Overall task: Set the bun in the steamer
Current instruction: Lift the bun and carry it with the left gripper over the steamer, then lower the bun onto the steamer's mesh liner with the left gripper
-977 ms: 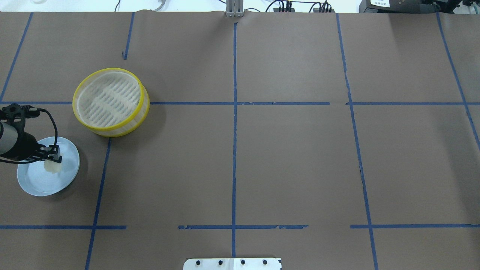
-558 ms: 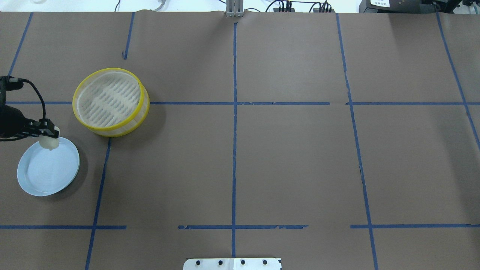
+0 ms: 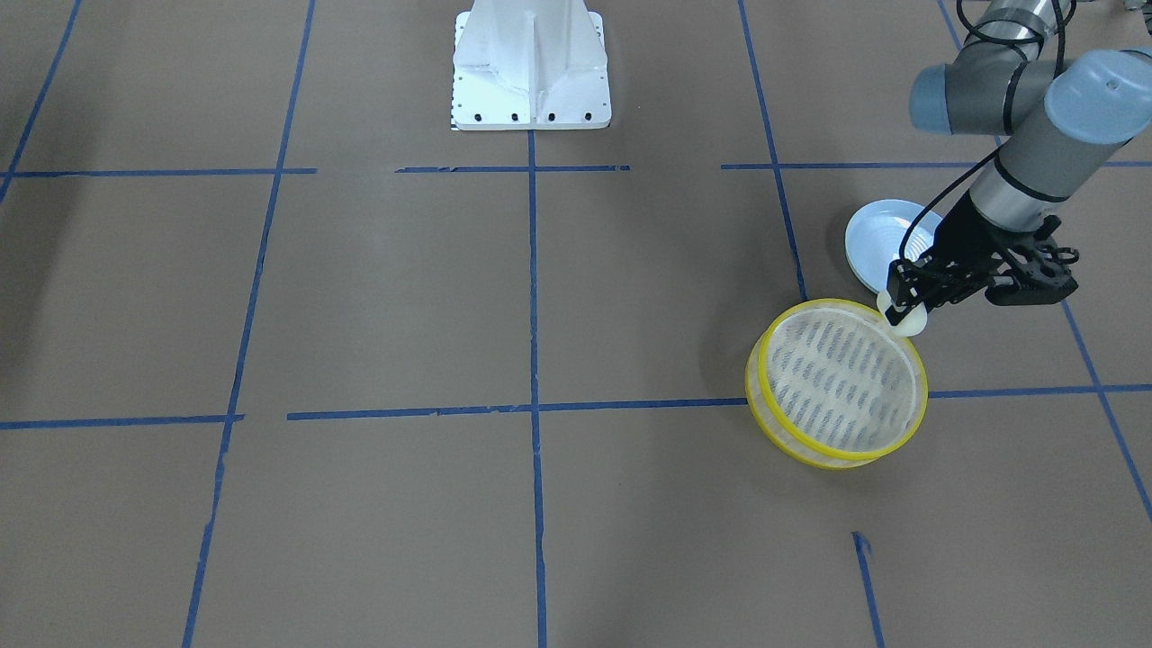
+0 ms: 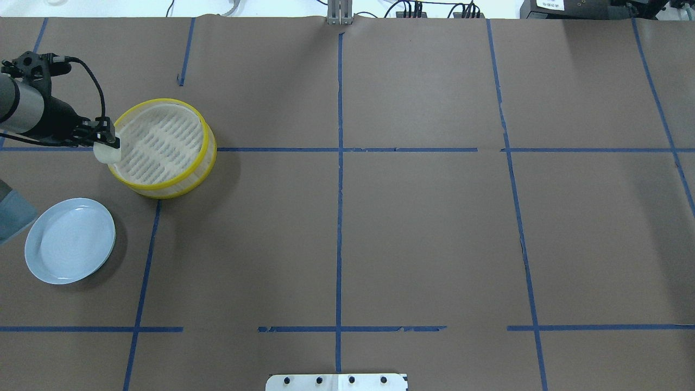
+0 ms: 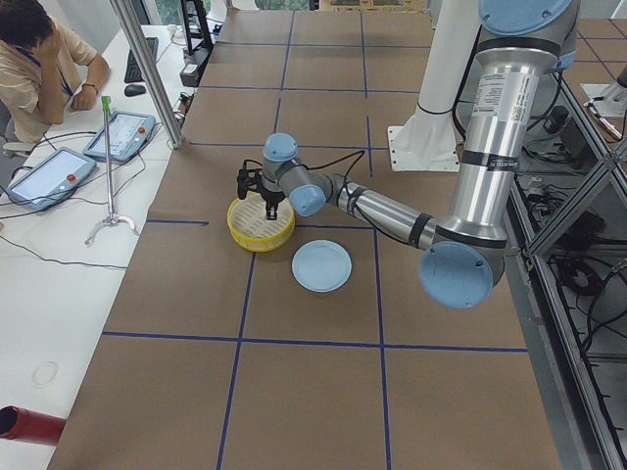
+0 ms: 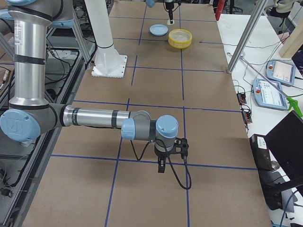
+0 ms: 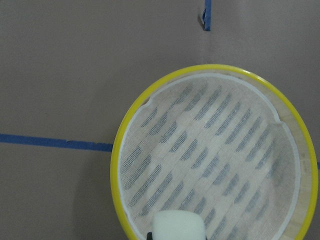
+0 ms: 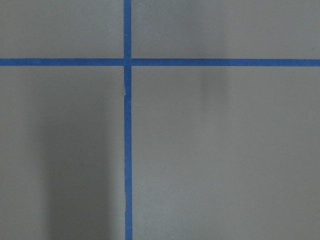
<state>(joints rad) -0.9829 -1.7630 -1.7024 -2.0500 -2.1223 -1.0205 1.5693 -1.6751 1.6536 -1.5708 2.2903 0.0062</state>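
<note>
Clamping the bun [image 4: 107, 154] between its fingers, the left gripper [image 4: 107, 144] is hanging at the rim of the steamer [image 4: 209, 147], on the side facing the table's left edge. The bun is held in the air, well apart from the blue plate [image 4: 70, 241], which is lying beside that same left edge, nearer the robot's edge. In the left wrist view the bun is sitting over the slotted floor, just inside the yellow rim.

Letting go here is risking the bun striking the rim and rolling off onto the brown paper, or perching on the edge. Descending from here is likely to be catching a finger or the bun on the rim, shoving or tilting the light basket. The bun looks soft, so it may also be clinging to a finger on release.

The right gripper [image 6: 162, 166] is hanging low near the table's right edge; whether its jaws are parted, I cannot tell.
</note>
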